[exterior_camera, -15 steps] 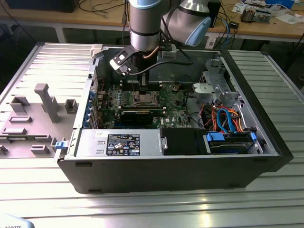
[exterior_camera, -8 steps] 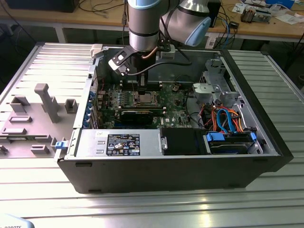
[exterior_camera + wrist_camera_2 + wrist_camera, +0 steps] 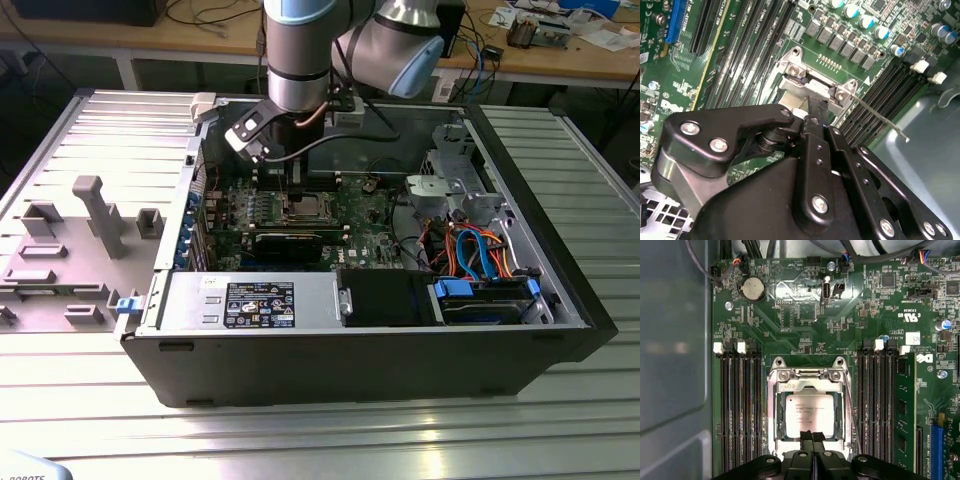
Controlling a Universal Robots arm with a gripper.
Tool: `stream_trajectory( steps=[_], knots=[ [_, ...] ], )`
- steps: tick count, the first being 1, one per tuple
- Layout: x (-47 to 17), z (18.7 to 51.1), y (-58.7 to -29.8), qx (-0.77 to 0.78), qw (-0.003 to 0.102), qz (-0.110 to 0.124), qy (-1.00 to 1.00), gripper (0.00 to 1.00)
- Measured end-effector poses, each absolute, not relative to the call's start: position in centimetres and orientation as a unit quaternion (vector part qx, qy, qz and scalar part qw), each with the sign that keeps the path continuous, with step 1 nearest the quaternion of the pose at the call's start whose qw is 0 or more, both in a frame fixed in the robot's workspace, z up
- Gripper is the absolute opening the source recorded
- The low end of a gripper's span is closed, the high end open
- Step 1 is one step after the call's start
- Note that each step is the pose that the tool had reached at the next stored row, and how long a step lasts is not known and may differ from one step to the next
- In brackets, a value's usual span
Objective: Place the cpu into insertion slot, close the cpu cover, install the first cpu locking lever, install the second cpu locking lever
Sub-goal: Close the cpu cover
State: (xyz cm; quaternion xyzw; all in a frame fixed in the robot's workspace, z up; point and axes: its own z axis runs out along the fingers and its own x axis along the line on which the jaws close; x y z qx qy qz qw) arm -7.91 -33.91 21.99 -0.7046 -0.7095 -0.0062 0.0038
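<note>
Plainly, in the first wrist view, cpu (image 3: 809, 415) framed by cpu cover (image 3: 776, 415).

I am finding no print that I can read with certainty.

Exterior view: I am noting a black label (image 3: 259, 304) with white lettering and symbols on the grey power-supply housing (image 3: 185, 300). A small white sticker (image 3: 212, 283) is sitting just beside the label. A fragment of lettering is showing on a white patch (image 3: 30, 470) at the exterior view's lower left corner.

First wrist view: faint dark lines of print are showing on the cpu (image 3: 809, 415) top. White lettering is running across the green circuit board (image 3: 790, 320). A pale board tag (image 3: 912, 338) is sitting near the memory slots (image 3: 877, 400).
</note>
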Motion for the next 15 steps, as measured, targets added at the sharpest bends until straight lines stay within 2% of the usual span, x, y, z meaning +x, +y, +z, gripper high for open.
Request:
stream_trajectory(
  steps=[15],
  knots=[
    [-8.29,21.46,-33.91,-0.696,0.004,-0.006,-0.718,0.11]
  ],
)
